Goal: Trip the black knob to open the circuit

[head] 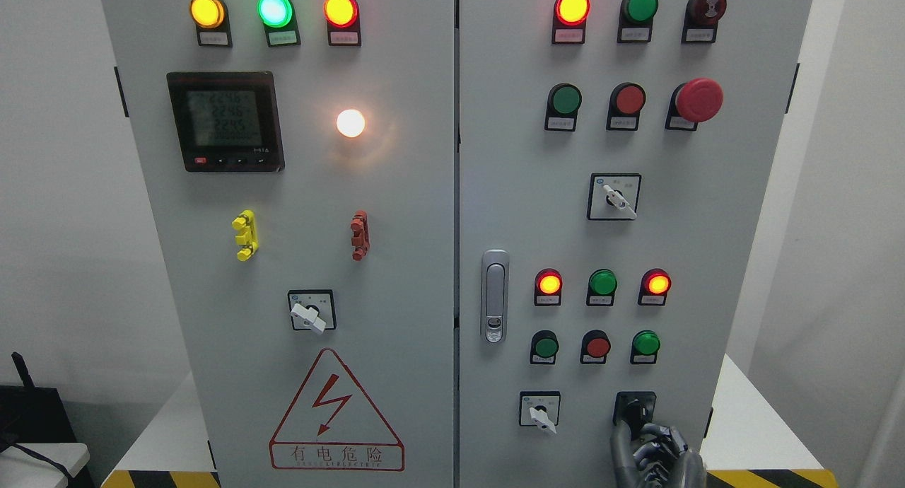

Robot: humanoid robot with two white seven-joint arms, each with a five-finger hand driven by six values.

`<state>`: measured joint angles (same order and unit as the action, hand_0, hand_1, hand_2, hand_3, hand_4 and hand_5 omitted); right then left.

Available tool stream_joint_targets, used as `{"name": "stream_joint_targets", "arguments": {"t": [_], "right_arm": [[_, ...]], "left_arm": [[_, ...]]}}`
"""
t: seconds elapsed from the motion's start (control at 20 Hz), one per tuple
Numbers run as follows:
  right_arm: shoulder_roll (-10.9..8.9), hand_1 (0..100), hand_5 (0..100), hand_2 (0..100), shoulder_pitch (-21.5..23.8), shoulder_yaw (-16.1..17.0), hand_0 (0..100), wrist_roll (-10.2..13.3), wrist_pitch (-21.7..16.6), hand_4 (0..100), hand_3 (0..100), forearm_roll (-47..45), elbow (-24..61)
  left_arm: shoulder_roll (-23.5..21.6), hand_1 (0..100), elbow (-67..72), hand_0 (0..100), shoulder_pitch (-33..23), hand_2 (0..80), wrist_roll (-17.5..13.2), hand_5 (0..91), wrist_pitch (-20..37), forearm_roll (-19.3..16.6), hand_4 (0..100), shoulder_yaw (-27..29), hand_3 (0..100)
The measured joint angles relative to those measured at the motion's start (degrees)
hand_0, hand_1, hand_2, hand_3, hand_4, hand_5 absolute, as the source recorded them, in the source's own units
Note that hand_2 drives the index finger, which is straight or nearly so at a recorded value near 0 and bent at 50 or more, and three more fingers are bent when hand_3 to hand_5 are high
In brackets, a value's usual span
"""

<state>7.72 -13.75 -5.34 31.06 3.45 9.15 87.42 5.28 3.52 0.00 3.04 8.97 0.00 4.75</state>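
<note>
One hand, the right hand (654, 445), had fingers curled around the black knob (634, 407) at the cabinet's (495, 191) lower right corner; a twist seemed due next.

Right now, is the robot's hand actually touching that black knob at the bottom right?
Touching. In the head view, the right hand reaches up from the bottom edge and a finger lies against the black knob, with no gap showing between them.

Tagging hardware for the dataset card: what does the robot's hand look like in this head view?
Only the right hand shows, at the bottom edge below the black knob. It is dark grey to black with a metallic sheen, with slim segmented fingers and visible knuckle joints. No cables, markings or covering can be made out. The forearm is cut off by the frame, and the left arm is out of view.
</note>
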Motion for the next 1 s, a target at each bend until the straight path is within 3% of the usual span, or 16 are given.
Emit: {"name": "stream_joint_targets", "arguments": {"t": [1.0], "right_arm": [[0.01,69,93,63,0.0,-0.6,36,0.0,0.0,93,92,-0.7,0.1]], "left_arm": [[0.0,39,0.0,12,0.0,0.0,0.0,0.0,0.0,0.0,0,0.0,0]]}}
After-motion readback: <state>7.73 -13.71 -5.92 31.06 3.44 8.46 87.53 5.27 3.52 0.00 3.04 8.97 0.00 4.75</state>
